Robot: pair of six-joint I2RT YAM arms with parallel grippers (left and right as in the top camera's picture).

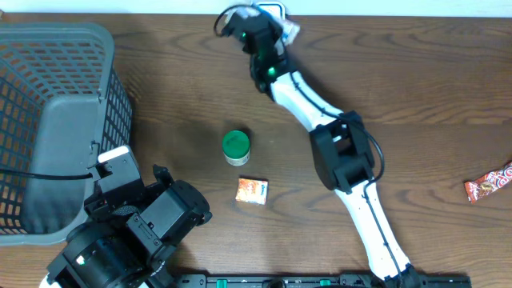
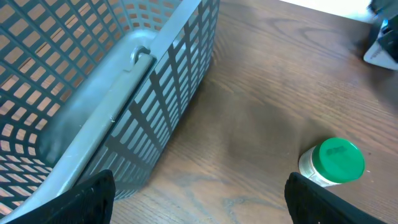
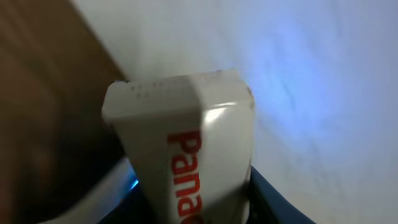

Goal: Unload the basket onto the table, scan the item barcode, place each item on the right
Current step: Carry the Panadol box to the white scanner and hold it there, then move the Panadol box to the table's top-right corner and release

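My right gripper is shut on a white box with red lettering that starts "Pana"; the box stands up between the dark fingers and fills the right wrist view against a pale wall. No barcode shows on the faces I see. In the overhead view the right gripper is stretched to the table's far edge, and a bit of the white box sticks out beside it. My left gripper is open over bare wood at the front left, with nothing between its fingers.
A grey mesh basket fills the left side. A green-lidded jar and a small orange packet lie mid-table, and a red snack wrapper lies at the right edge. A pale device sits at the far edge behind the right gripper.
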